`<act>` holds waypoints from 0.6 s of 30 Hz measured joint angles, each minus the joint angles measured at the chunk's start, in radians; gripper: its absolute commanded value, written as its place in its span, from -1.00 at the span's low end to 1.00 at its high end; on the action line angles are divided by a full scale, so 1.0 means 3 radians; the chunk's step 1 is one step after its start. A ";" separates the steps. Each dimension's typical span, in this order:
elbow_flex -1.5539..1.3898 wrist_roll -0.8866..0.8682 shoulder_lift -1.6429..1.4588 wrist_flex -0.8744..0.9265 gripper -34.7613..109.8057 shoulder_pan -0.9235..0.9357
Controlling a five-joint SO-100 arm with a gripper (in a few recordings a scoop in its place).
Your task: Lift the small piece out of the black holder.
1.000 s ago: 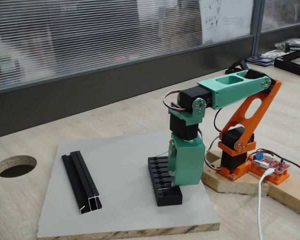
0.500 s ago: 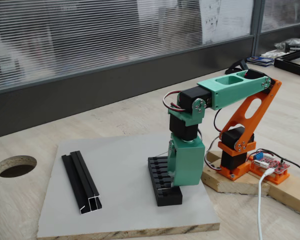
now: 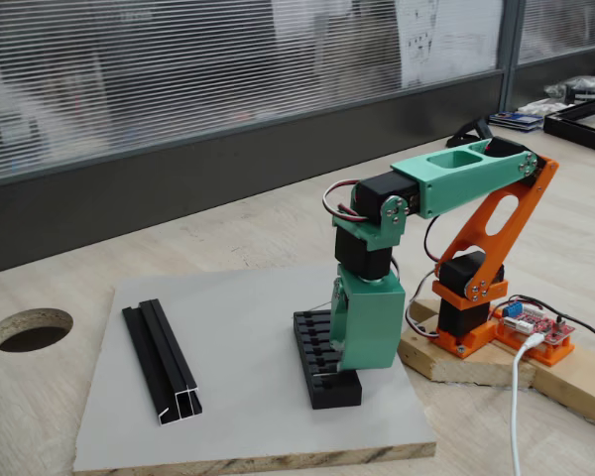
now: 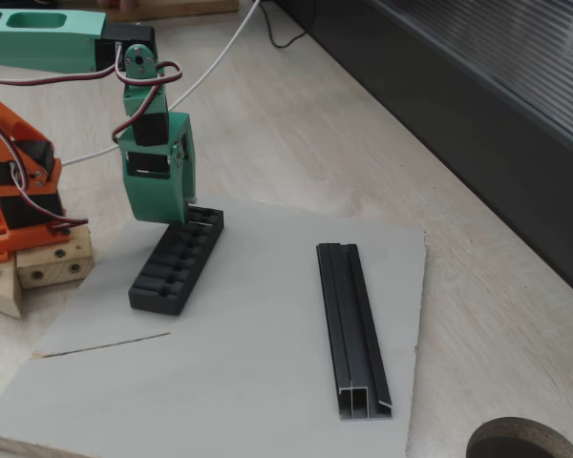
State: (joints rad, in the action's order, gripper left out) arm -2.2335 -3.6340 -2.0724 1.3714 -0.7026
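The black holder point(image 3: 323, 364) point(image 4: 175, 262), a short slotted block, lies on the grey board. My green gripper point(image 3: 343, 369) point(image 4: 179, 219) points straight down, with its tips at the holder's top. In one fixed view the tips are near the holder's front end; in the other they are at its far end. The green gripper body covers the fingertips, so I cannot make out how far apart the jaws stand. The small piece is hidden; I cannot tell whether it sits between the fingers or in a slot.
A long thin black channel rail point(image 3: 162, 360) point(image 4: 352, 329) lies apart on the grey board point(image 3: 238, 397) point(image 4: 239, 382). The orange arm base point(image 3: 476, 297) stands on wooden blocks beside the board. The wooden table has a round hole point(image 3: 30, 329).
The gripper body has shifted very slightly over the holder. Nothing else has moved.
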 measured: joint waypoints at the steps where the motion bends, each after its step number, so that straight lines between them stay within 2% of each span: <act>1: 0.0000 0.0000 0.0000 0.0000 -0.04 0.0000; 18: 0.0000 0.0000 0.0000 0.0000 -0.04 0.0000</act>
State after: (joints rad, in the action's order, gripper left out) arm -2.2335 -3.6340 -2.0724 1.3714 -0.7026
